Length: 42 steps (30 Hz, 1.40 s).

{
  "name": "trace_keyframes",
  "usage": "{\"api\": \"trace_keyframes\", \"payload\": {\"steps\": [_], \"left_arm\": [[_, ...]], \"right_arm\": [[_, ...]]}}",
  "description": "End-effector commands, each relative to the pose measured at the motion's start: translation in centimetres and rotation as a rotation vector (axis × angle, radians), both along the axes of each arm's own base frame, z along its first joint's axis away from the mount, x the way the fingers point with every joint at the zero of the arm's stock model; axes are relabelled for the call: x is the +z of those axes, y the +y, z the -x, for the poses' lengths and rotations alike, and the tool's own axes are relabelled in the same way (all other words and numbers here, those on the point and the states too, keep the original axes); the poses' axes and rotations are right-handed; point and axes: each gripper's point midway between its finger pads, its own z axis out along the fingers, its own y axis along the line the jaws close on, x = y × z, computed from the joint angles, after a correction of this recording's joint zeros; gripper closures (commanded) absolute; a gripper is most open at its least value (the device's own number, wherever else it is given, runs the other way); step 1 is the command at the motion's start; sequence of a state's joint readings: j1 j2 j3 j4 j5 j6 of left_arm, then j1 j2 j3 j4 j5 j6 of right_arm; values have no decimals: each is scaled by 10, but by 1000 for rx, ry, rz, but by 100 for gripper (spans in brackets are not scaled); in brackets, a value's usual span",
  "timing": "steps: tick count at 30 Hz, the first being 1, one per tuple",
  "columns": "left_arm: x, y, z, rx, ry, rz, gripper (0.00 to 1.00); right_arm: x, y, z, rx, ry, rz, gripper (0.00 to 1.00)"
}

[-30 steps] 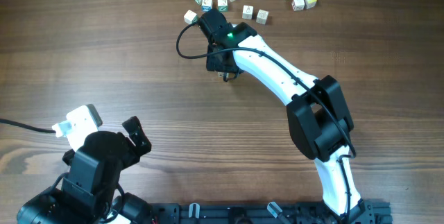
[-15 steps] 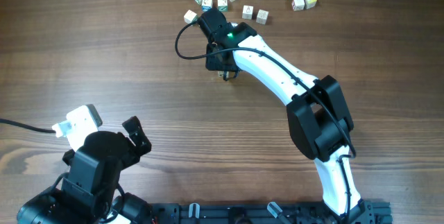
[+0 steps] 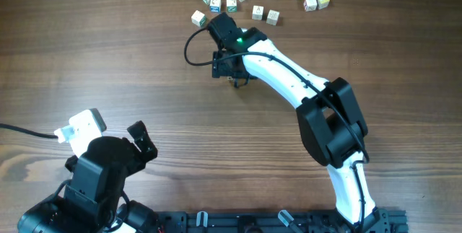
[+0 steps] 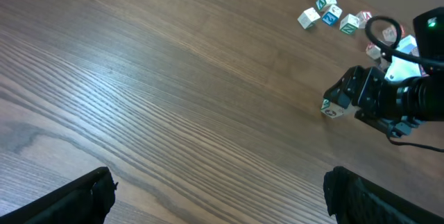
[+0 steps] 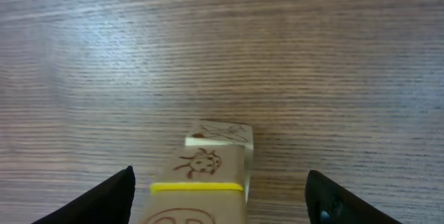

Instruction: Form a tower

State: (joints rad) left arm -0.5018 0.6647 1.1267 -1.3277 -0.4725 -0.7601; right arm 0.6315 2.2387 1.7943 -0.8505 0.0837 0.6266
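The right gripper (image 5: 218,177) now stands apart around the tower (image 5: 208,172). One finger (image 5: 111,197) is out to each side of the tower, and neither touches it. A second ago the gripper was drawn in much closer over the same spot, and from overhead its black body has spread a little to the left. The tower stands free on the bench (image 3: 108,60). Its near cube has a yellow edge and a ladybird drawing, and a second pale cube shows just behind it. From overhead it is mostly hidden under the gripper. The loose cubes (image 3: 253,1) lie beyond the tower, well apart from it, and have not moved. The left gripper (image 4: 218,175) hangs far from the tower on the near side, wide apart with nothing between its fingers, just as before.
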Motion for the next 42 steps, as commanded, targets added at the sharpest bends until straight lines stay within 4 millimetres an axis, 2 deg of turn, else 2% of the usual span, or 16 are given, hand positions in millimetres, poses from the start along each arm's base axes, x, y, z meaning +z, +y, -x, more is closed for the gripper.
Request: {"api": "trace_keyframes", "payload": {"steps": [1,4,9,17,23,29,42], "left_arm": [[-1,0,0,-14,3,-11,0],[-1,0,0,-14,3,-11,0],[-1,0,0,-14,3,-11,0],[-1,0,0,-14,3,-11,0],[-1,0,0,-14,3,-11,0],[-1,0,0,-14,3,-11,0],[-1,0,0,-14,3,-11,0]], "right_arm": [[-13,-3,-2,-11,1,25,21],[-20,-3,-2,-10,10,30,24],[-22,-4,-2,-10,14,33,37],[-23,-6,2,-37,31,37,63],[-23,-6,2,-35,29,36,66],[-23,-6,2,-34,29,37,83],[-11,-16,3,-46,28,78,85]]}}
